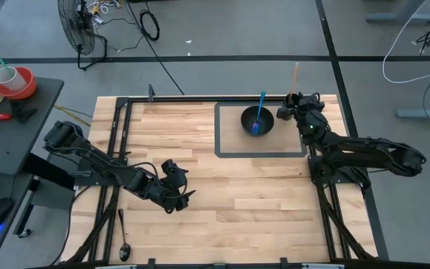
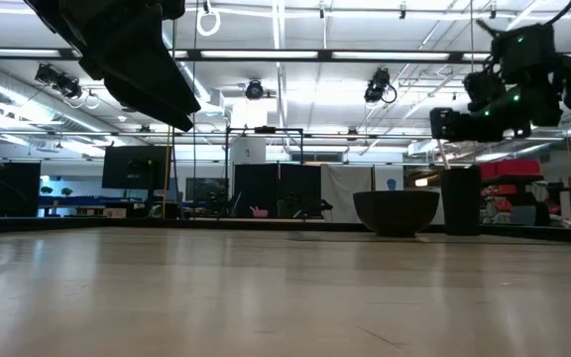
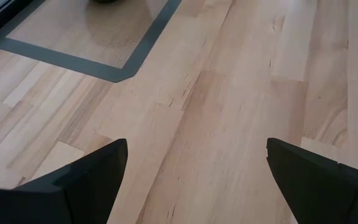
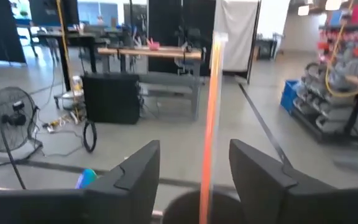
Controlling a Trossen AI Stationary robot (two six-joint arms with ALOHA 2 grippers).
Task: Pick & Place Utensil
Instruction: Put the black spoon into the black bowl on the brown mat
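Pale wooden planks make up the table (image 1: 237, 202), with a dark-outlined rectangle (image 1: 222, 153) marked at its far side. Inside that outline sits a black bowl (image 1: 257, 121) with a blue utensil (image 1: 259, 112) leaning in it, handle pointing away from the arms' bases. Just beside the bowl, at the table's far right corner, the right gripper (image 1: 293, 101) opens around an orange stick-like utensil (image 1: 295, 78); in the right wrist view this orange utensil (image 4: 209, 118) rises upright between the two dark fingers (image 4: 135, 174), which are parted around it above a dark cup's rim. Well apart, near the table's middle, the left gripper (image 1: 179, 194) hovers over bare wood with its fingers (image 3: 73, 186) spread wide and nothing between them. A dark spoon (image 1: 123, 235) lies at the near left edge.
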